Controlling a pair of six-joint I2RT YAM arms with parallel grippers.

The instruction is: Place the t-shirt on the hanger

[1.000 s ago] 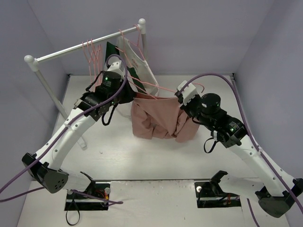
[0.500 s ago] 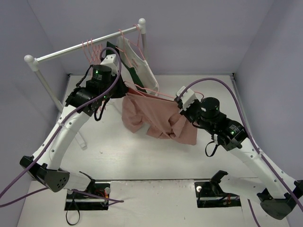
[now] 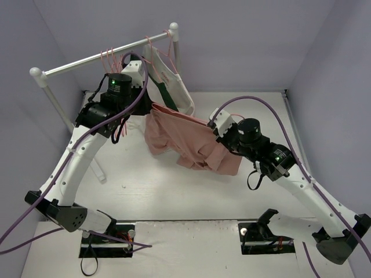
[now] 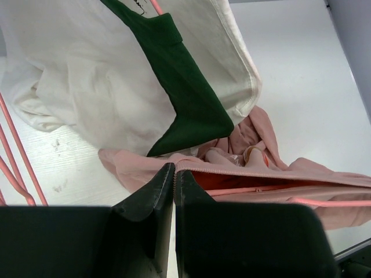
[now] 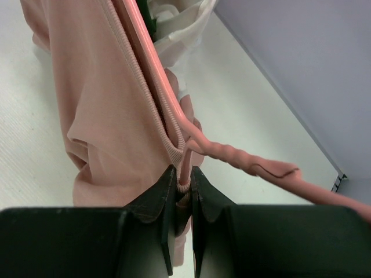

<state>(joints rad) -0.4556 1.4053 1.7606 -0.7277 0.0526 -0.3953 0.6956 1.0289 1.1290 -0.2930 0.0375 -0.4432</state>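
Observation:
The pink t-shirt (image 3: 188,142) hangs stretched between my two grippers above the table. My left gripper (image 3: 149,110) is shut on the shirt's ribbed edge (image 4: 243,172) at its left end, just below the rack. My right gripper (image 3: 215,127) is shut on the pink wire hanger (image 5: 243,155) just below its twisted neck, with the shirt's ribbed collar (image 5: 168,139) pinched alongside. The hanger's wire (image 4: 324,202) runs inside the shirt's opening. Its hook points away to the right in the right wrist view.
A white-and-metal rack pole (image 3: 98,58) crosses the back left on white posts. A white and green garment (image 3: 171,81) hangs from it, close behind the shirt (image 4: 116,75). Several spare pink hangers (image 3: 113,61) hang on the pole beside my left arm.
The left gripper has carried its end of the shirt left and toward the rack. The left gripper has risen close under the pole and the right has sunk a little.

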